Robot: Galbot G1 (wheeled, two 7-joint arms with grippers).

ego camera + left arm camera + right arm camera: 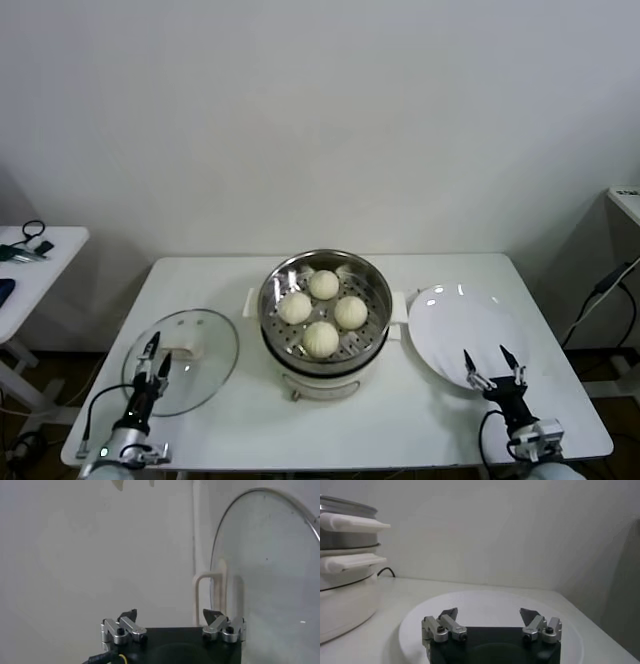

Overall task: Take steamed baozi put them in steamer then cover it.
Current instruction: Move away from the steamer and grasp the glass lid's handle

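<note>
While both my grippers — left (155, 352), right (493, 365) — wait spread wide and empty, four smooth cream baozi (322, 311) sit in the shiny steamer (371, 281) (centre table); the glass cover (207, 345) lies beside my left

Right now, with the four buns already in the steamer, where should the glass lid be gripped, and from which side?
Grip the glass lid by its white handle, coming in level from the front edge of the table. The lid lies flat on the table, handle facing up, and its glass dome and thin rim offer little to pinch. The left gripper, open, is right beside it; the right gripper, open, waits over the plate.
</note>
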